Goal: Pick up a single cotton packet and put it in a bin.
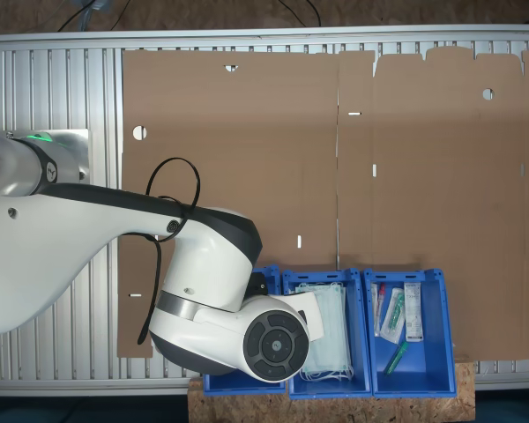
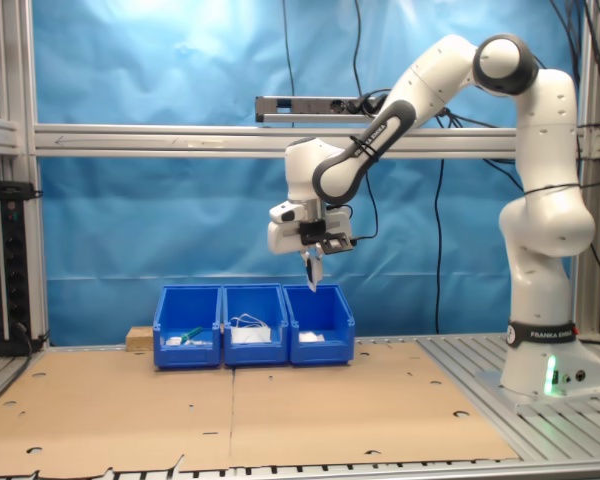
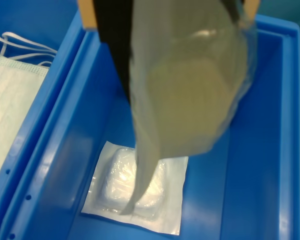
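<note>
**Packet hanging over the end bin**

Brown cardboard sheets (image 2: 230,410) are covering the slatted metal table, and a blue curtain is hanging behind it in the second exterior view. Three blue plastic bins are standing in a row at the edge of the cardboard. The white robot arm (image 2: 540,200) is reaching over this row, and its gripper (image 2: 314,268) is hovering above the end bin (image 2: 320,325), the one nearest to the arm's base.

In the wrist view the black fingers (image 3: 112,50) are closing on a small flat pale packet (image 3: 190,90), which is hanging down from them, blurred because it is very close to the camera. It is above the inside of the end bin (image 3: 270,150), not touching its floor. On that floor a white square packet with a puffy centre (image 3: 135,190) is lying flat.

Pale green face masks (image 1: 328,330) with white ear loops are filling the middle bin (image 1: 328,388), just beside the end bin. The third bin (image 1: 441,335), farthest from the end bin, is holding several narrow wrapped items (image 1: 397,313).
</note>
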